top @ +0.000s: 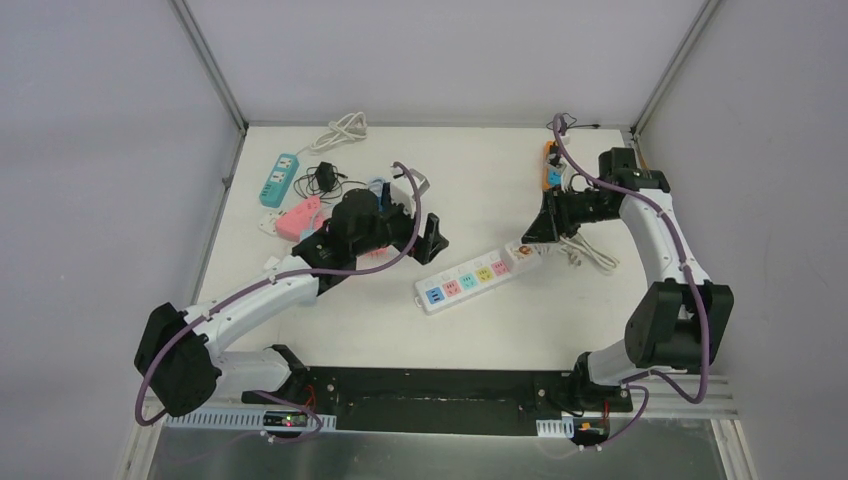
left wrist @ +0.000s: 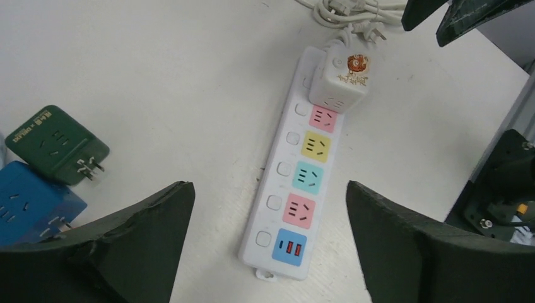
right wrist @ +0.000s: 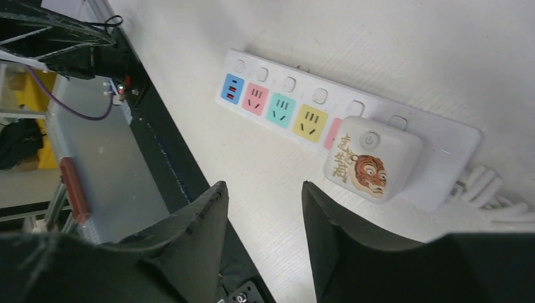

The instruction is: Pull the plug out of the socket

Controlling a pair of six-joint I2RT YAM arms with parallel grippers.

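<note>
A white power strip (top: 470, 278) with coloured sockets lies at the table's middle. A white cube plug (top: 524, 251) with a tiger picture sits in its right end socket. In the left wrist view the strip (left wrist: 265, 221) runs between my left gripper's fingers, with the plug (left wrist: 340, 82) at its far end. My left gripper (top: 425, 240) is open and empty above the strip's left end. My right gripper (top: 545, 228) is open and empty, hovering well above the plug (right wrist: 372, 158), apart from it. The strip (right wrist: 451, 142) also shows in the right wrist view.
A green adapter (left wrist: 57, 145) and a blue adapter (left wrist: 31, 202) lie left of the strip. A teal strip (top: 280, 178), a pink strip (top: 298, 217) and a black adapter (top: 325, 180) lie at the back left. An orange strip (top: 550, 165) is behind the right gripper. The strip's white cord (top: 590, 258) coils right.
</note>
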